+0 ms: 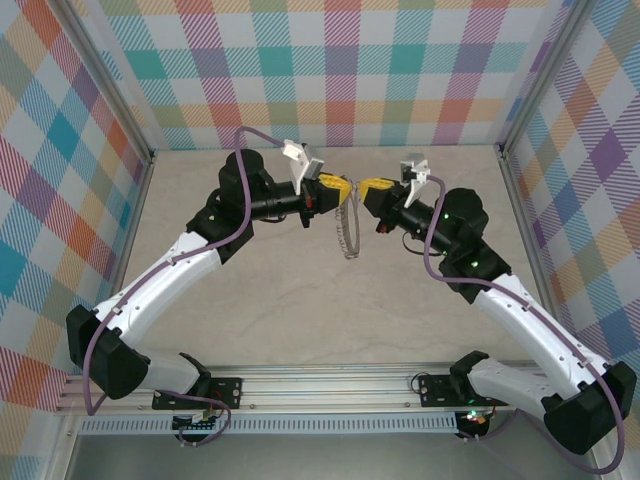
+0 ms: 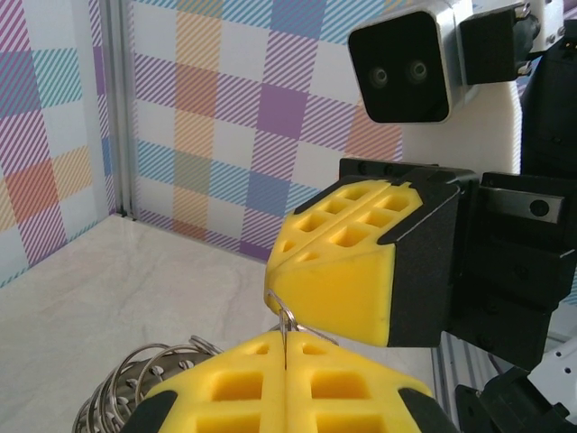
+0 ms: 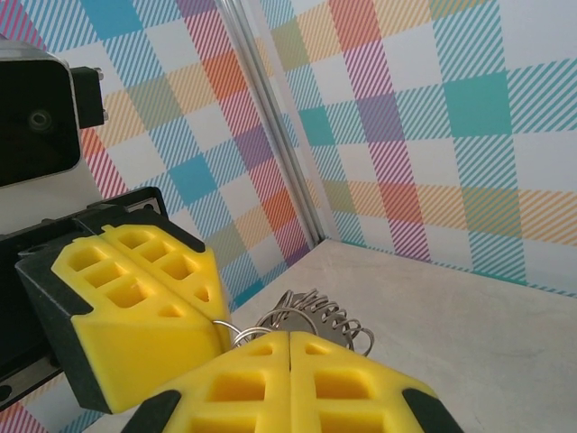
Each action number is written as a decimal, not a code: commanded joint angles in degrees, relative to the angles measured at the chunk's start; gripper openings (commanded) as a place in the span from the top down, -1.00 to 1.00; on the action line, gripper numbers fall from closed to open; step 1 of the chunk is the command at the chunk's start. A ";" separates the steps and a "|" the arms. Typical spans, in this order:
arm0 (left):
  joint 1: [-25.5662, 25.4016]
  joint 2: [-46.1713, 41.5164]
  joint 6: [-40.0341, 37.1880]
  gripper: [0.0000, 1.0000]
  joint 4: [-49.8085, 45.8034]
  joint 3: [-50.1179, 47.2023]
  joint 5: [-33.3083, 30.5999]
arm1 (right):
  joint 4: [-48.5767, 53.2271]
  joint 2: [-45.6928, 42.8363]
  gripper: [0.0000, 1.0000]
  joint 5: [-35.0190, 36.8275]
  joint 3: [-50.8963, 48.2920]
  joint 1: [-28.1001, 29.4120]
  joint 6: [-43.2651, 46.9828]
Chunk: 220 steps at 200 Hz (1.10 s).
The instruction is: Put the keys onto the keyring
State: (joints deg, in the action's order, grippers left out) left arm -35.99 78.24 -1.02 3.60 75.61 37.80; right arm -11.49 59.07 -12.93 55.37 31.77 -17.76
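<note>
Up in the air, over the middle of the table [image 1: 300, 300] and nearer its far edge than its near edge: two grippers, tip to tip. Left gripper [image 1: 335, 187] shut tight, pinching a thin wire [image 2: 288, 325] at the top of the keyring [image 1: 347, 235]. Right gripper [image 1: 375, 186] shut tight too, pressed right up against the same spot; hard to tell whether gripping the wire or only touching. Below that pinch, the rest of the keyring, a flat metal disc with small rings around its edge, dangling free above the table. Cannot tell the key's place; maybe too small, maybe hidden between the yellow pads [image 2: 234, 388]. Plenty to go wrong from here. Such a thin wire, such fat soft pads: easy to slip out, and then down to the table in a heap. Pull apart too fast and could yank the wire free from one side, or bend it. Push together too hard and could bump pad on pad and knock the wire crooked. Swing the keyring and could tangle it or catch it on a finger. Drop a tiny key and could lose it under the keyring. Best to go slow, keep the squeeze on, and move just one side at a time.
</note>
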 commanded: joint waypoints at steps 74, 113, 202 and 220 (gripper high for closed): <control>-0.75 -4.13 2.17 1.00 10.64 -2.23 -2.43 | -0.72 -0.13 1.00 -0.14 -3.03 -1.53 -3.67; -0.74 -4.08 2.20 1.00 10.74 -2.33 -2.38 | -0.72 -0.50 1.00 -0.54 -3.52 -1.53 -4.26; -0.75 -7.20 0.69 1.00 10.12 -6.75 -7.92 | 9.24 2.32 0.77 4.70 -4.92 -7.02 -10.07; -0.75 -9.14 0.63 1.00 10.61 -9.44 -10.11 | 12.92 4.85 0.26 5.48 -5.19 -9.96 -12.18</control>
State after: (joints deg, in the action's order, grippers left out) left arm -35.99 73.21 0.43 10.70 68.79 31.38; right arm -4.80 60.99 -9.54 51.40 25.06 -25.30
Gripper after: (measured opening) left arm 0.049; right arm 0.231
